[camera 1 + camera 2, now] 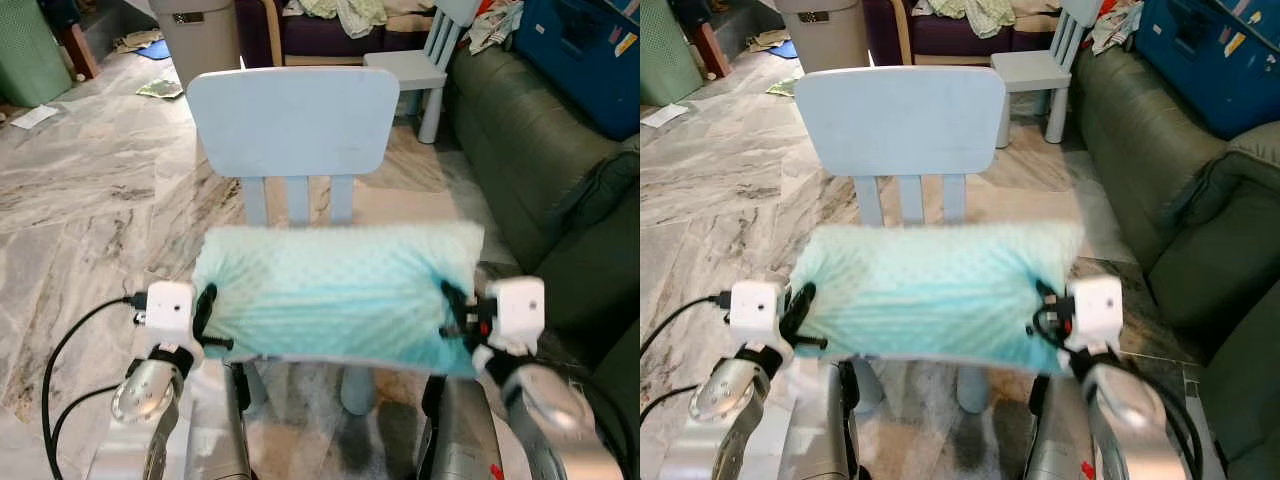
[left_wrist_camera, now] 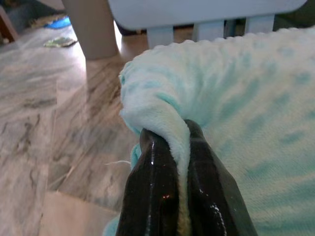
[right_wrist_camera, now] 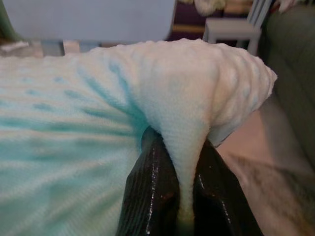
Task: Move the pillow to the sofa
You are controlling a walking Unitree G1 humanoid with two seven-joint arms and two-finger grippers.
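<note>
My two claws are closest to me, and each one is closed on only a thin fold of the pillow (image 1: 335, 295): the left claw (image 1: 205, 318) pinches its left edge, the right claw (image 1: 452, 312) its right edge. The pillow hangs between them, above the seat of the pale blue chair (image 1: 293, 125), in front of its backrest. The green sofa (image 1: 545, 165) is to my right. I think the soft plush may slip out when I turn, or the pillow may catch the backrest.
</note>
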